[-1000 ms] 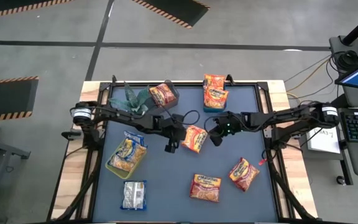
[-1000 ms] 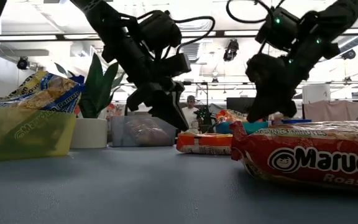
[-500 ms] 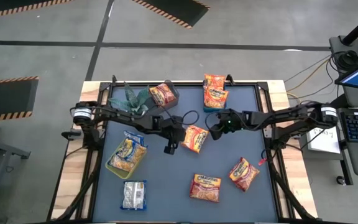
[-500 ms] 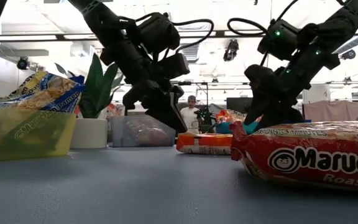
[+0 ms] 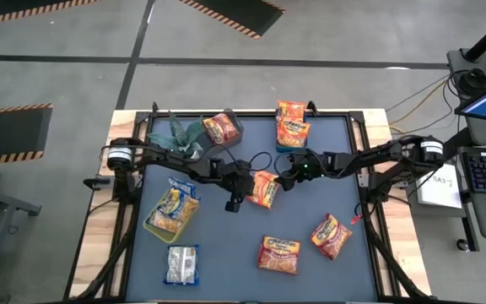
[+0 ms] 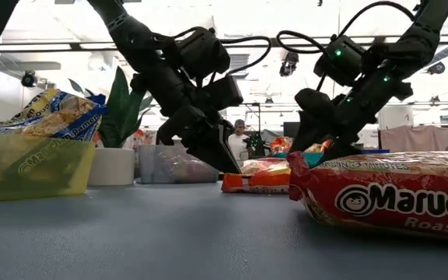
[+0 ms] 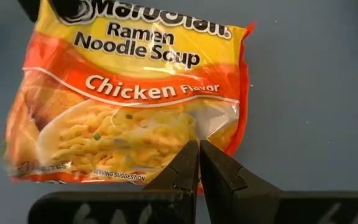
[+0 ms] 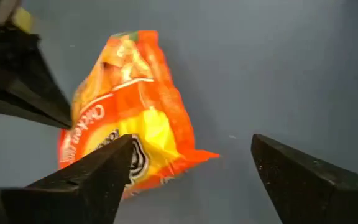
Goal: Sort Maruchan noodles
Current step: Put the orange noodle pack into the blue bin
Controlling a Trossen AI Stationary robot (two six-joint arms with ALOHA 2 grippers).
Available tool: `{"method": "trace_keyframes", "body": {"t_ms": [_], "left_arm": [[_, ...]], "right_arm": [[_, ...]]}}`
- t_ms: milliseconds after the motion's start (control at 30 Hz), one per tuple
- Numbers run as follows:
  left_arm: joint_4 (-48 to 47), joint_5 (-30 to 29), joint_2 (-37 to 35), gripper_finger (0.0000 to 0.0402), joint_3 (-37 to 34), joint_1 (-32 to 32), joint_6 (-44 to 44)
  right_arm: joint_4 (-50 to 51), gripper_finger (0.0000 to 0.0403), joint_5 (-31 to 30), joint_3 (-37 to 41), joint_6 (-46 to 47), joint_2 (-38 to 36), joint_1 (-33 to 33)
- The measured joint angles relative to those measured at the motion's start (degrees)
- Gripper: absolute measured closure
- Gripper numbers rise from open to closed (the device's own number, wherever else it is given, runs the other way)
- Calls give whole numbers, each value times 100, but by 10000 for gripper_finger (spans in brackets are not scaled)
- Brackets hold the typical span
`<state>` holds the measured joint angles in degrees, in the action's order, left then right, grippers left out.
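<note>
An orange Maruchan chicken packet [image 5: 265,187] lies in the middle of the dark mat. My left gripper [image 7: 199,144] is shut, with its tips down on the packet's end that faces the table's left. From the right, my right gripper [image 8: 191,140] stands open around the packet's other end [image 8: 191,155]. I cannot tell whether its fingers touch that end. More noodles lie loose near the front: two orange packets [image 5: 278,253] [image 5: 331,235] and a silvery one [image 5: 181,263]. My left gripper presses its shut fingertips [image 7: 188,158] on the packet's clear-windowed end [image 7: 185,132], the one nearest the left arm. The fingers come slanting down from the table's left. The packet looks tipped, with its other end [image 6: 264,166] raised a little off the mat.
A yellow bin [image 5: 154,226] with yellow-and-blue packets stands at the left. A clear bin [image 5: 223,127] and a blue bin [image 5: 292,128] with orange packets stand at the far edge. A potted plant [image 5: 180,135] sits at the far left. Bare mat lies between the front packets and the arms.
My right gripper has opened wide. It has also dropped and moved toward the table's left, up to the middle packet. My left gripper, still shut, has come down onto that packet's end. The packet's other end has tipped up slightly.
</note>
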<state>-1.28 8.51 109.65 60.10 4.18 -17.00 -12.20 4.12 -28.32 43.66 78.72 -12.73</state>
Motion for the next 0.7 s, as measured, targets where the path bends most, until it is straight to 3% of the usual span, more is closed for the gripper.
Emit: {"method": "trace_keyframes", "body": {"t_ms": [400, 700], "left_arm": [[-47, 57, 7, 400, -11, 27, 0], [-74, 42, 9, 400, -17, 29, 13]], "right_arm": [[-2058, 77, 808, -48, -13, 1115, -6], [-2129, 93, 839, -219, -271, 1298, -2]]}}
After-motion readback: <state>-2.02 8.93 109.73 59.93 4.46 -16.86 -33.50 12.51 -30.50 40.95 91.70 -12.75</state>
